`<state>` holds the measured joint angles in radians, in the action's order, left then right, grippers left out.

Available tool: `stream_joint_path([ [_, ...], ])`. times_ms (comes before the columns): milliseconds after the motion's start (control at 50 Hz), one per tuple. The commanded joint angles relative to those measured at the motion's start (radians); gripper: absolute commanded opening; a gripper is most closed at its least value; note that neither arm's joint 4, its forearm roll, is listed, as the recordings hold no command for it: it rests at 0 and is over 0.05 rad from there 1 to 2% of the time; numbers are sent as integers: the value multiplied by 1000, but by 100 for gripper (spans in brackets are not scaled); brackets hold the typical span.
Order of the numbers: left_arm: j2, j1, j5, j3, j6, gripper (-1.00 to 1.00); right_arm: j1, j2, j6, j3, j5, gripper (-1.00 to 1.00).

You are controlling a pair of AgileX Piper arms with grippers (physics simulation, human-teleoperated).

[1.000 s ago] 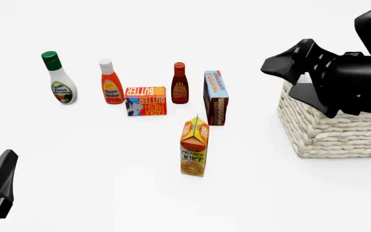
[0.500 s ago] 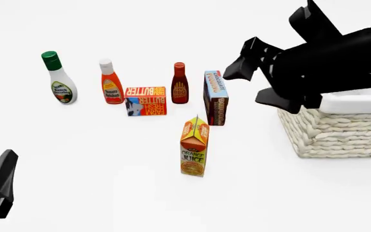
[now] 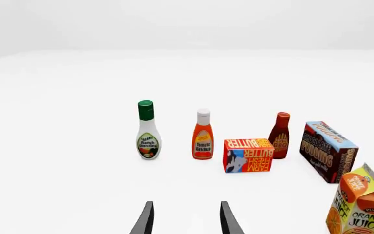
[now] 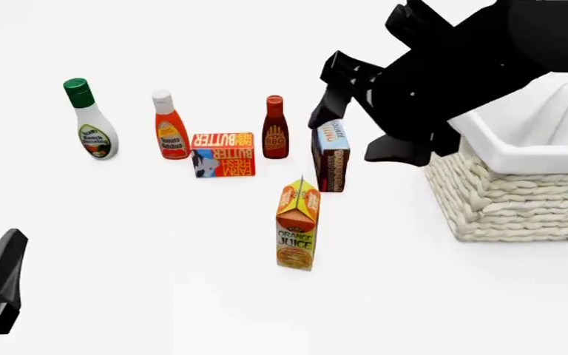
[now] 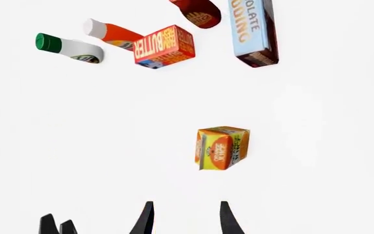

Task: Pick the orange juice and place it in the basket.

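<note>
the juice (image 4: 298, 225) is seen standing upright on the white counter (image 4: 146, 244), out in the open, nearer the camera than the other groceries and well apart from the basket (image 4: 521, 196) off on the right. nothing is touching it.

behind it a loose row is laid out: a ranch bottle (image 4: 91, 122) with a green cap at far left, then a ketchup bottle (image 4: 169, 127) with a white cap, a butter box (image 4: 222, 154) standing on its edge, a dark red sauce bottle (image 4: 275, 128) just behind the butter, and a pudding box (image 4: 330, 151) stood on its long edge, closest to the juice.

the right pincer (image 4: 348, 100) is held up in the air above the pudding box, between the row and the basket, with the bulky black arm covering the basket's far corner. in the right wrist view the two fingertips (image 5: 146, 217) are seen spread apart with nothing between them, and the juice (image 5: 221, 147) is viewed from above, ahead of them.

the left pincer (image 3: 185, 219) is parked low at the near left of the counter. its tips are also seen apart and empty in the left wrist view, pointed toward the ranch and ketchup, with the juice (image 3: 359, 204) off at the edge.

the basket's white cloth lining (image 4: 546, 122) is folded over the woven rim.
</note>
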<state>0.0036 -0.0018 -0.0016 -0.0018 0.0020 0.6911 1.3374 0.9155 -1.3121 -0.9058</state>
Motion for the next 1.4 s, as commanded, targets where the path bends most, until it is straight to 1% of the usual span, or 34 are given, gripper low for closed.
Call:
stream_joint_path([
  [20, 0, 0, 0, 0, 0, 100, 27, 82, 11, -104, -92, 100],
  [60, 0, 0, 0, 0, 0, 100, 39, 100, 18, -123, -100, 100],
  [100, 0, 0, 0, 0, 0, 100, 30, 129, 2, -163, -131, 100],
  [160, 0, 0, 0, 0, 0, 100, 39, 152, 10, -193, -149, 100],
  [260, 0, 0, 0, 0, 0, 100, 51, 185, 22, -218, -177, 100],
  [280, 0, 0, 0, 0, 0, 100, 63, 183, 36, -209, -172, 100],
  [320, 0, 0, 0, 0, 0, 100, 69, 191, 44, -211, -176, 100],
  [340, 0, 0, 0, 0, 0, 100, 66, 199, 39, -219, -185, 100],
  [400, 0, 0, 0, 0, 0, 100, 75, 206, 54, -215, -187, 100],
  [460, 0, 0, 0, 0, 0, 100, 65, 233, 41, -250, -219, 100],
  [480, 0, 0, 0, 0, 0, 100, 72, 235, 50, -252, -223, 100],
  [580, 0, 0, 0, 0, 0, 100, 68, 268, 35, -308, -264, 100],
  [620, 0, 0, 0, 0, 0, 100, 67, 277, 33, -316, -273, 100],
  [660, 0, 0, 0, 0, 0, 100, 77, 275, 47, -299, -265, 100],
  [720, 0, 0, 0, 0, 0, 100, 68, 294, 40, -320, -287, 100],
  [740, 0, 0, 0, 0, 0, 100, 61, 312, 25, -345, -307, 100],
  [760, 0, 0, 0, 0, 0, 100, 62, 318, 24, -356, -311, 100],
  [780, 0, 0, 0, 0, 0, 100, 66, 317, 27, -356, -312, 100],
  [840, 0, 0, 0, 0, 0, 100, 60, 328, 14, -350, -314, 100],
  [920, 0, 0, 0, 0, 0, 100, 70, 343, 32, -346, -313, 100],
  [940, 0, 0, 0, 0, 0, 100, 46, 353, 9, -331, -314, 100],
  [980, 0, 0, 0, 0, 0, 100, 51, 356, 13, -334, -314, 100],
  [1000, 0, 0, 0, 0, 0, 100, 57, 394, -12, -322, -314, 100],
  [1160, 0, 0, 0, 0, 0, 100, 68, 398, 1, -311, -314, 100],
  [1400, 0, 0, 0, 0, 0, 100, 66, 423, -12, -320, -314, 100],
])
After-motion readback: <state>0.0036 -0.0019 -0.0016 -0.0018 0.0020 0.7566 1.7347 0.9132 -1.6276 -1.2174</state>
